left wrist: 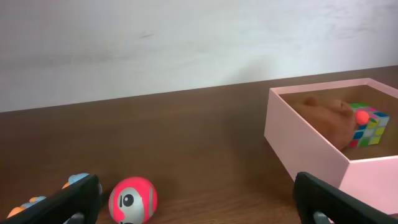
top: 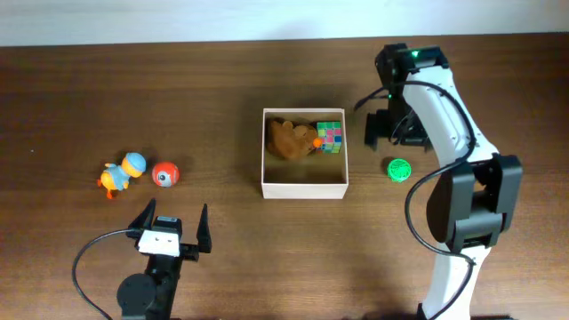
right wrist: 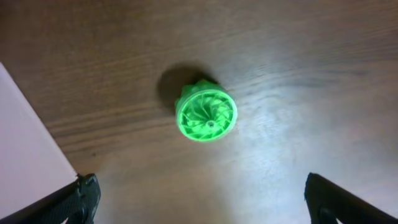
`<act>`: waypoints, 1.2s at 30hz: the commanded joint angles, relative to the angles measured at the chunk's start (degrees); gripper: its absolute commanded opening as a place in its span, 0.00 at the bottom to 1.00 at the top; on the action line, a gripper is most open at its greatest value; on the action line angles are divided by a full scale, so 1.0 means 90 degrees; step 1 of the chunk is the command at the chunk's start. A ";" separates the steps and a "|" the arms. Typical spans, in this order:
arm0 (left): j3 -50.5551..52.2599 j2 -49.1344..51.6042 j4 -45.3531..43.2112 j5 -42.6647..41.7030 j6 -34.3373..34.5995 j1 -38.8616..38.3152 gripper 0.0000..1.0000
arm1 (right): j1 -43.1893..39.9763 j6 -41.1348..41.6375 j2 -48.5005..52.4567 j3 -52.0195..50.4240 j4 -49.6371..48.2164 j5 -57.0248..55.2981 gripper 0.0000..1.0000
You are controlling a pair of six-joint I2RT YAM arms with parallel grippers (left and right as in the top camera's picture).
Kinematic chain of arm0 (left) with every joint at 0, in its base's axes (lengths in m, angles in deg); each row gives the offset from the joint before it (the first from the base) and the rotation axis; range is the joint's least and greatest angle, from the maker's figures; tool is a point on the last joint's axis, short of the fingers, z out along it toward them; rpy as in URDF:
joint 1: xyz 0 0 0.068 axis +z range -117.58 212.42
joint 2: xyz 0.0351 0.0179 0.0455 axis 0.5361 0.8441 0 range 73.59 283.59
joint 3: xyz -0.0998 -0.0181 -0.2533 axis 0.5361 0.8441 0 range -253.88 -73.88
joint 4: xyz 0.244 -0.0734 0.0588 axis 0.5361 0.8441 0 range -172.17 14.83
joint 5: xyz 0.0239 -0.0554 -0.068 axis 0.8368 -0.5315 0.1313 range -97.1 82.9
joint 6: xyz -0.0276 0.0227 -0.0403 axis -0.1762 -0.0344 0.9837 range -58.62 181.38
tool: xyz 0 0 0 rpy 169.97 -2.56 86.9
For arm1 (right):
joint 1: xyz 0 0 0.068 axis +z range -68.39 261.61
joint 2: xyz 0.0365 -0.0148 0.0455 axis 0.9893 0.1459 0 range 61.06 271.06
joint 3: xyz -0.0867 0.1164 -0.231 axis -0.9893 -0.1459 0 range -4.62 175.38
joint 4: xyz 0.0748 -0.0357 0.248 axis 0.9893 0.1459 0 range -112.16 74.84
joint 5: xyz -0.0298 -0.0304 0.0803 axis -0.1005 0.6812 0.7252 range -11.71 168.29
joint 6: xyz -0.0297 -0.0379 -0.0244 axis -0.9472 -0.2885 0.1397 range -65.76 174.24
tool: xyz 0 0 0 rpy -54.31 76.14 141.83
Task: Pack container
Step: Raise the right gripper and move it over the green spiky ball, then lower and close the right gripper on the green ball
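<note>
On dark wooden table [top: 267, 267], container [top: 302, 189], pale wall [left wrist: 186, 37]

Soft, even light; glare sheens the surface [right wrist: 298, 140] beside the green disc [right wrist: 207, 116] — its shadow falls upper-left, edges slightly blurred.

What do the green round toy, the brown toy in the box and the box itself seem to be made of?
Green round toy: probably hard plastic, glossy; crisp moulded radial fins.
Brown toy: likely plush fabric, matte; soft lumpy outline.
Box: seemingly thin card, matte; flat thin walls, sharp corners.
</note>
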 commanded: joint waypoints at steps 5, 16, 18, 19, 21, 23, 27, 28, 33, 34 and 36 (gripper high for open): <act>0.0012 -0.0056 0.0034 0.0000 -0.0124 0.0036 0.99 | -0.0036 -0.0719 -0.0017 -0.0933 -0.0877 0.0325 0.99; 0.0012 -0.0056 0.0034 0.0000 -0.0124 0.0036 0.99 | -0.0211 -0.1212 -0.0017 -0.1639 -0.1892 0.0634 0.99; 0.0012 -0.0056 0.0034 0.0000 -0.0124 0.0036 0.99 | -0.0352 -0.1188 -0.0017 -0.1639 -0.1851 0.0634 0.99; 0.0012 -0.0056 0.0034 0.0000 -0.0124 0.0034 0.99 | -0.0408 -0.1188 -0.0017 -0.1639 -0.1829 0.0641 0.99; 0.0012 -0.0056 0.0034 0.0000 -0.0124 0.0036 0.99 | -0.0537 -0.1192 -0.0017 -0.1642 -0.1795 0.0726 0.99; 0.0012 -0.0056 0.0034 0.0000 -0.0124 0.0036 0.99 | -0.0656 -0.1190 -0.0017 -0.1690 -0.1783 0.0806 0.99; 0.0012 -0.0056 0.0034 0.0000 -0.0124 0.0036 0.99 | -0.0816 -0.1326 -0.0017 -0.1863 -0.1838 0.1018 0.99; 0.0012 -0.0056 0.0034 0.0000 -0.0124 0.0036 0.99 | -0.0821 -0.1399 -0.0017 -0.1911 -0.1858 0.1069 0.99; 0.0012 -0.0056 0.0034 0.0000 -0.0124 0.0036 0.99 | -0.0816 -0.1433 -0.0017 -0.2142 -0.1994 0.1086 1.00; 0.0012 -0.0056 0.0034 0.0000 -0.0124 0.0036 0.99 | -0.0816 -0.1433 -0.0017 -0.2169 -0.2004 0.1086 1.00; 0.0012 -0.0056 0.0034 0.0000 -0.0124 0.0036 0.99 | -0.0814 -0.1430 -0.0017 -0.2193 -0.2011 0.1088 0.97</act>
